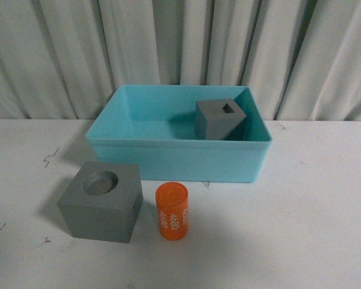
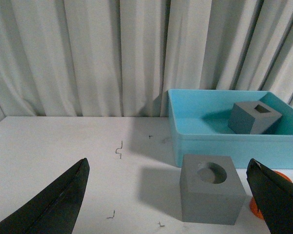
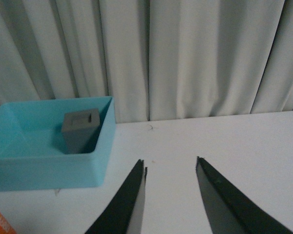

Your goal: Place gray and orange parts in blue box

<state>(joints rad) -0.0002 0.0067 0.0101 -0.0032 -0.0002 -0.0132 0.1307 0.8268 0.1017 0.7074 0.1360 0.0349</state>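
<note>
The blue box [image 1: 174, 161] stands at the back middle of the white table. A gray cube with a rectangular recess [image 1: 221, 118] leans tilted inside it at the right. In front of the box sits a gray cube with a round recess [image 1: 101, 200], and an orange cylinder [image 1: 171, 211] with white digits stands just to its right. Neither arm shows in the front view. My left gripper [image 2: 168, 163] is open wide, with the round-recess cube [image 2: 211, 193] between its fingers and farther off. My right gripper [image 3: 170, 163] is open over bare table, right of the box [image 3: 49, 170].
Pale pleated curtains [image 1: 180, 48] hang close behind the table. Small dark scuff marks [image 1: 50, 158] dot the table top left of the box. White table surface [image 1: 313, 211] extends to the right of the box and the orange cylinder.
</note>
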